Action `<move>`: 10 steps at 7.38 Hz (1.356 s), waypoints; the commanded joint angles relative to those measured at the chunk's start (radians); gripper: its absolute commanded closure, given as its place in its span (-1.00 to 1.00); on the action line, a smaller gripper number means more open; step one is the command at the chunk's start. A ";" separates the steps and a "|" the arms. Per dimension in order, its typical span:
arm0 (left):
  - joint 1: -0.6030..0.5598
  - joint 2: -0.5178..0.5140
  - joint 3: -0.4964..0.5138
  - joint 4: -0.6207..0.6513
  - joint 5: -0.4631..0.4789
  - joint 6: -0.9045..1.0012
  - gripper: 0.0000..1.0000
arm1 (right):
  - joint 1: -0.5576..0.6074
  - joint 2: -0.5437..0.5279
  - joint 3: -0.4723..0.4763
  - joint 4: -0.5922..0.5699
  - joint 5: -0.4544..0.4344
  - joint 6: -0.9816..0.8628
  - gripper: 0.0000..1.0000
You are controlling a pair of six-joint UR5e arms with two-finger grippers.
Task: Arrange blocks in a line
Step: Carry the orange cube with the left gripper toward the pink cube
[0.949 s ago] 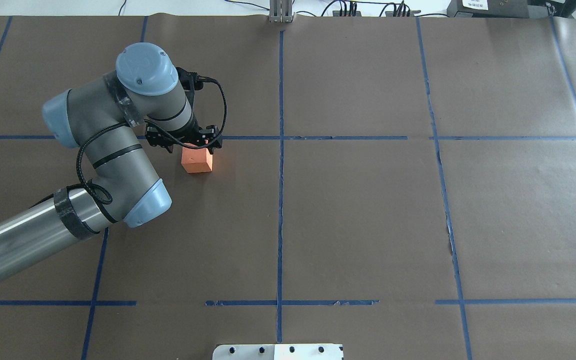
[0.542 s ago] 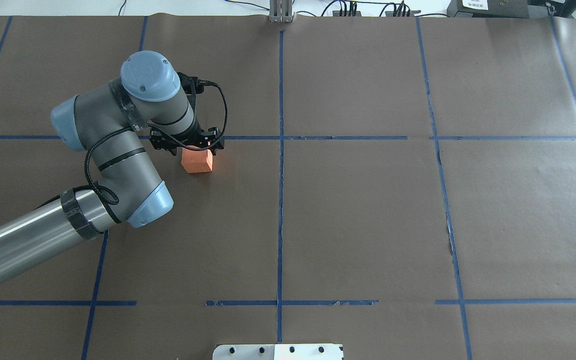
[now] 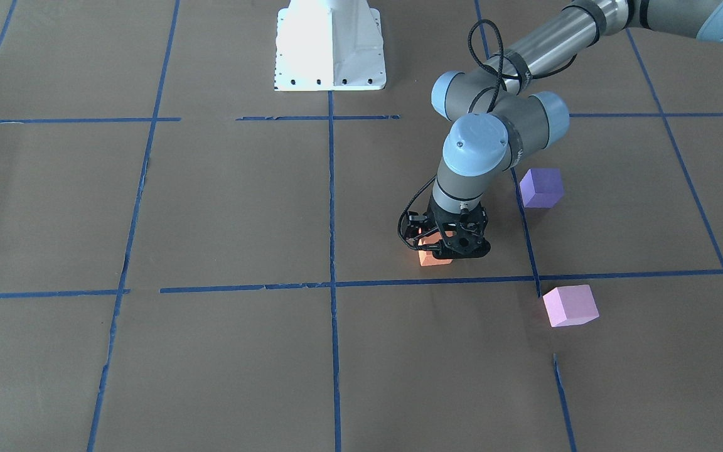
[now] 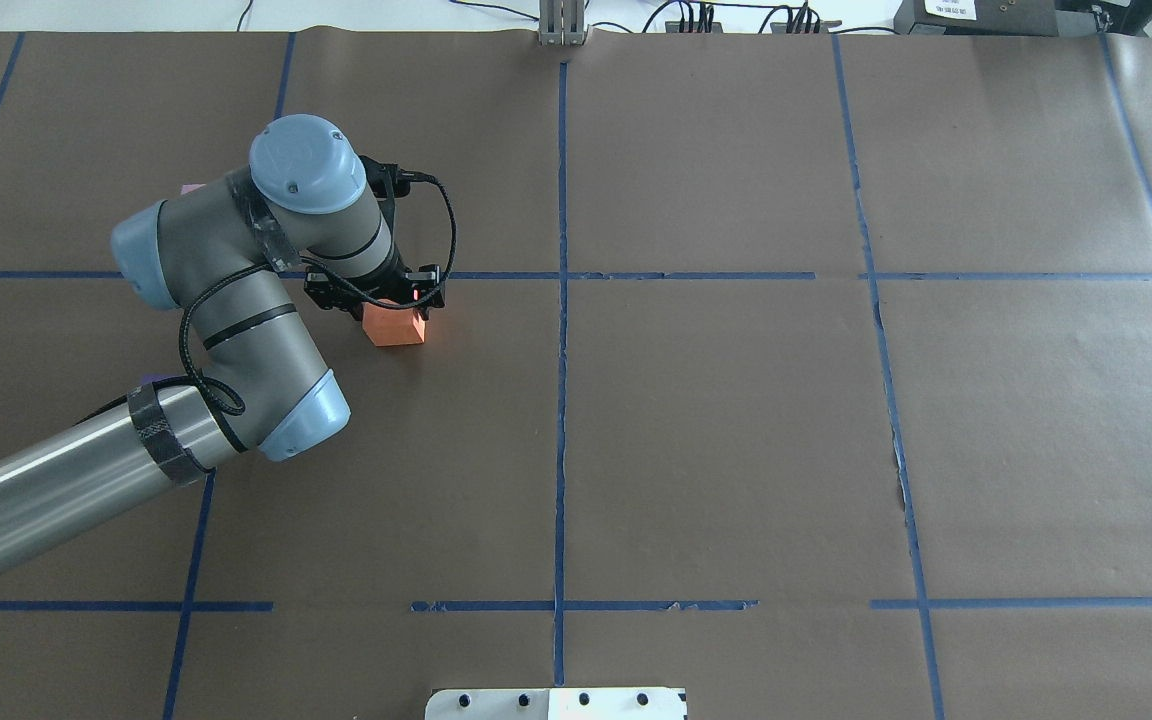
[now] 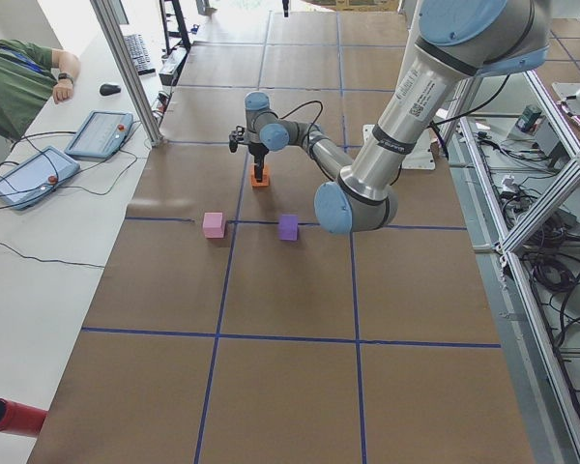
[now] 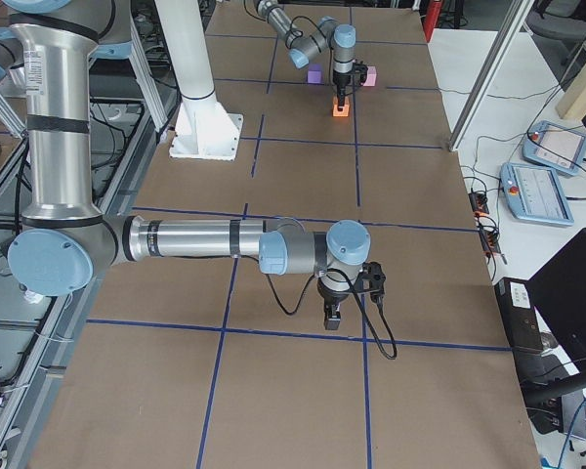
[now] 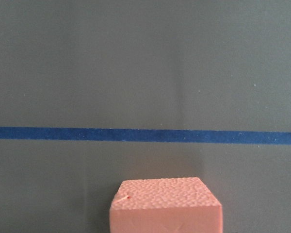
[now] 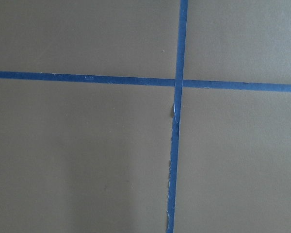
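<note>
The orange block (image 3: 432,257) sits on the brown paper just on the robot's side of a blue tape line (image 7: 145,135). It also shows in the overhead view (image 4: 395,329) and at the bottom of the left wrist view (image 7: 166,206). My left gripper (image 3: 442,248) points straight down over it, open, its fingers low at the block's sides. The violet-purple block (image 3: 541,187) and the pale pink block (image 3: 570,306) lie apart further to my left. My right gripper (image 6: 332,318) hovers far off over a tape crossing; I cannot tell whether it is open.
The white robot base (image 3: 329,44) stands at mid table. Blue tape lines (image 4: 561,400) divide the brown paper into squares. In the overhead view the left arm (image 4: 236,300) hides the purple and pink blocks almost wholly. A person (image 5: 19,87) sits at the far edge.
The left arm has lowered its gripper onto the block. The orange block has not moved.
</note>
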 commanded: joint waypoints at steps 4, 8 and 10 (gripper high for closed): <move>-0.082 0.011 -0.250 0.234 -0.011 0.023 0.97 | -0.001 0.000 0.000 0.000 0.000 0.000 -1.00; -0.206 0.114 -0.386 0.366 -0.091 0.305 0.95 | -0.001 0.000 -0.001 0.000 -0.001 0.000 -1.00; -0.262 0.263 -0.374 0.192 -0.193 0.368 0.95 | 0.000 0.000 -0.001 0.000 -0.001 0.000 -1.00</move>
